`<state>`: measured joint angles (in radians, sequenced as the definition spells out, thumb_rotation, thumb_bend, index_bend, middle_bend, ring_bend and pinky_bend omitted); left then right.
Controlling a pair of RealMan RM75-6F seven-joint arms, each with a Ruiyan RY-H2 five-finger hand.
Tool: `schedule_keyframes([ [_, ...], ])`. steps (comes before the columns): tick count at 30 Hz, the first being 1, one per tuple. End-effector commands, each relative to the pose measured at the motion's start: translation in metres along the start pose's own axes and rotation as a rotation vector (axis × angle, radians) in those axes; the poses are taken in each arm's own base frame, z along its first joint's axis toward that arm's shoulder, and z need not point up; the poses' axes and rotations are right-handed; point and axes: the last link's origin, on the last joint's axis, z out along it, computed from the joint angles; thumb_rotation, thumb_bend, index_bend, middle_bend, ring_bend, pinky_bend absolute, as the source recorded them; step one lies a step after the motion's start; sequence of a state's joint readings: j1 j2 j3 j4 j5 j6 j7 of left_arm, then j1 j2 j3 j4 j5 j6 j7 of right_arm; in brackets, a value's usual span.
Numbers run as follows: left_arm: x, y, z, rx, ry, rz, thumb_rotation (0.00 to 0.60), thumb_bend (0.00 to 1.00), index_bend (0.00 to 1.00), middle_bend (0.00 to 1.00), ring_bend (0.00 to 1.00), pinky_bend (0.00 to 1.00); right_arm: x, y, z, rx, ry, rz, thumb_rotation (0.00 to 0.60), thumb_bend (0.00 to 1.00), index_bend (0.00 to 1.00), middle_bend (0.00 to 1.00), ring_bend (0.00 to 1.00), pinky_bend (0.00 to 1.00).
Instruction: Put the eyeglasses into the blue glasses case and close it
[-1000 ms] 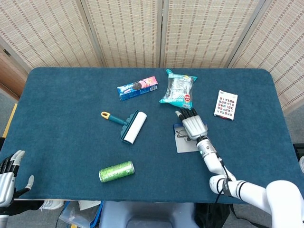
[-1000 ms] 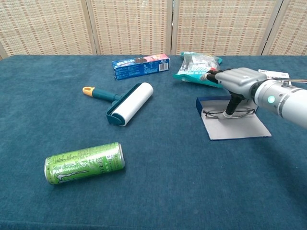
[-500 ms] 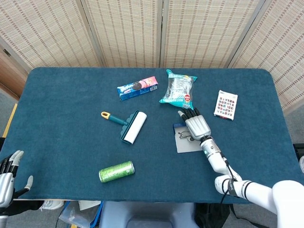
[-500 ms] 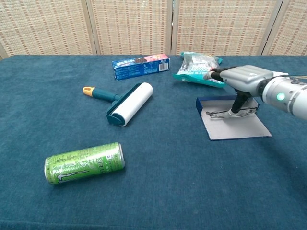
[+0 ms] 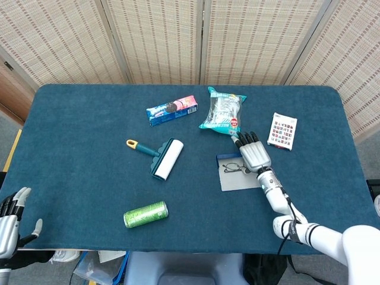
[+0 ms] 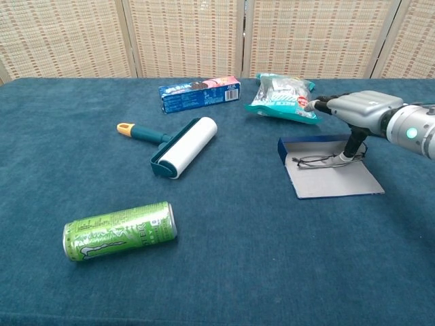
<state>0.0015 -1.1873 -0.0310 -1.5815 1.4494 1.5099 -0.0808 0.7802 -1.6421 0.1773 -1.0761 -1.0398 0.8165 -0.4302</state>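
The blue glasses case [image 5: 235,181] [image 6: 336,182] lies open and flat on the table, right of centre, its pale lining up. The eyeglasses [image 5: 232,168] [image 6: 318,161] rest on the case's far part, near the blue rim. My right hand [image 5: 255,153] [image 6: 361,109] hovers over the case's right end, fingers stretched forward and thumb pointing down at the right tip of the glasses; it grips nothing. My left hand [image 5: 10,221] hangs off the table's near left corner, fingers apart and empty; the chest view does not show it.
A lint roller [image 5: 161,157] [image 6: 178,147] lies left of the case and a green can [image 5: 145,214] [image 6: 119,230] nearer the front edge. A cookie box [image 5: 172,109] [image 6: 200,93], a snack bag [image 5: 221,110] [image 6: 281,94] and a card pack [image 5: 282,130] sit further back.
My right hand has slid to the right, from above the middle of the glasses to the case's right end, uncovering them. The left hand has hardly moved.
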Motion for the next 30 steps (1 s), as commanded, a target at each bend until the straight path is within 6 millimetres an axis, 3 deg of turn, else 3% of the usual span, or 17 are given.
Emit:
schedule_keyframes([
  [1,0.0,-0.001,0.0,0.003,-0.001,0.001,0.6,0.4,0.0,0.0,0.0,0.0,0.002,-0.004,0.009,-0.003,0.001,0.006,0.6,0.15,0.0,0.0,0.0,0.0],
  [13,0.001,-0.006,-0.002,0.025,0.003,0.002,0.6,0.4,0.0,0.0,0.0,0.0,0.009,-0.013,0.032,-0.005,0.008,0.008,0.6,0.15,0.0,0.0,0.0,0.0],
  [23,0.001,-0.006,-0.002,0.024,0.004,0.002,0.6,0.4,0.0,0.0,0.0,0.0,0.009,-0.013,0.033,0.0,0.009,0.013,0.6,0.15,0.0,0.0,0.0,0.0],
  [30,0.0,-0.004,-0.001,0.017,0.001,0.003,0.6,0.4,0.0,0.0,0.0,0.0,0.007,-0.011,0.022,0.017,0.009,0.023,0.6,0.14,0.0,0.0,0.0,0.0],
])
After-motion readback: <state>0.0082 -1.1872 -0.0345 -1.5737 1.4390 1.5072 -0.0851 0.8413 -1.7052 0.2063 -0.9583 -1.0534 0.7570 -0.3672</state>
